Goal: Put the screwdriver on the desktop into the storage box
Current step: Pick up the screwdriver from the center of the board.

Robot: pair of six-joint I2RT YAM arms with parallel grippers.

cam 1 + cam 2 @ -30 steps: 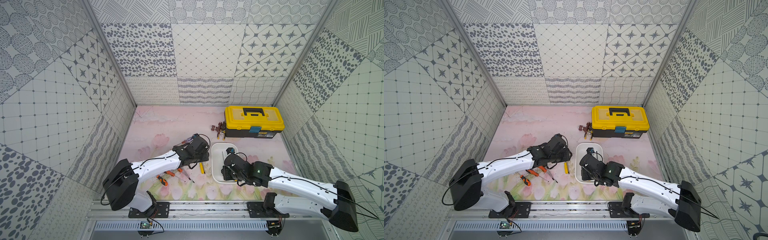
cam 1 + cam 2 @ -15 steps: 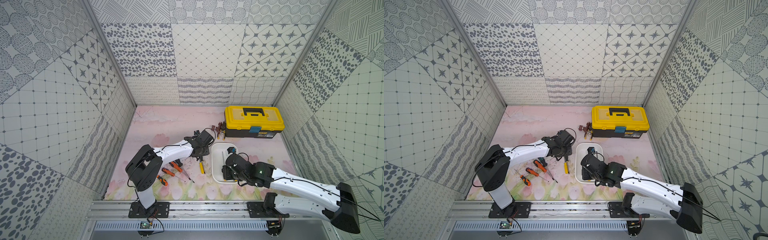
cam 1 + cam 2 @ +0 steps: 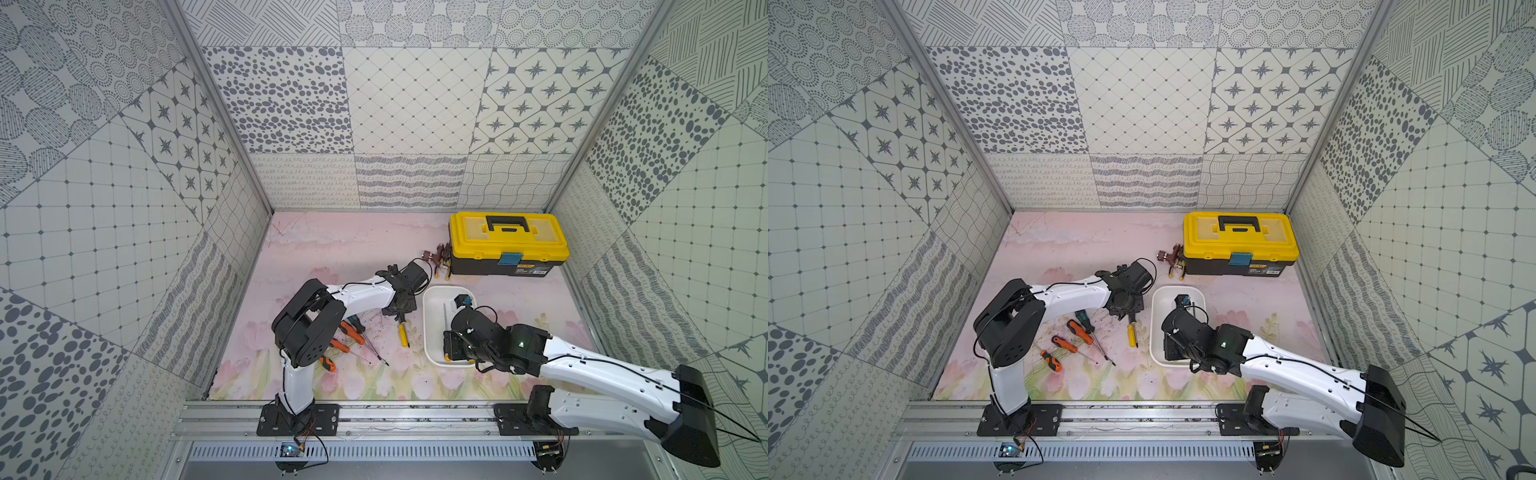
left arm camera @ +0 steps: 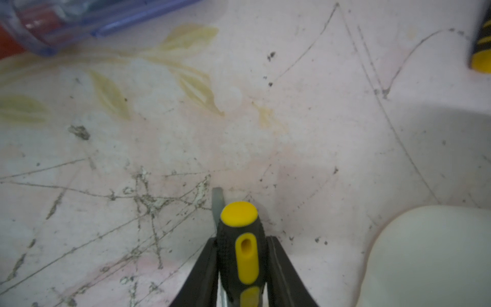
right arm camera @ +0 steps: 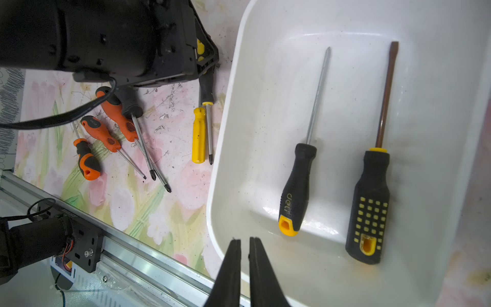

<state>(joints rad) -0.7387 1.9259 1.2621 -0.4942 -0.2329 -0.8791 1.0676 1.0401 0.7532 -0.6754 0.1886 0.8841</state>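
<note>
- The black-and-yellow screwdriver (image 4: 239, 220) is being clamped at its handle by the left gripper (image 4: 241, 240), low centre of the left wrist view, with both sides being pressed.
- It is being seen lying on the desktop (image 3: 332, 249), just left of the storage box (image 3: 432, 328), mid-frame.
- The right gripper (image 5: 245, 247) is being held pinched together, empty, at the box's lower rim.
- Stiffness and lightness are being presumed. The textured rubber handle is being judged the surest hold, and the smooth shaft slippery.
</note>
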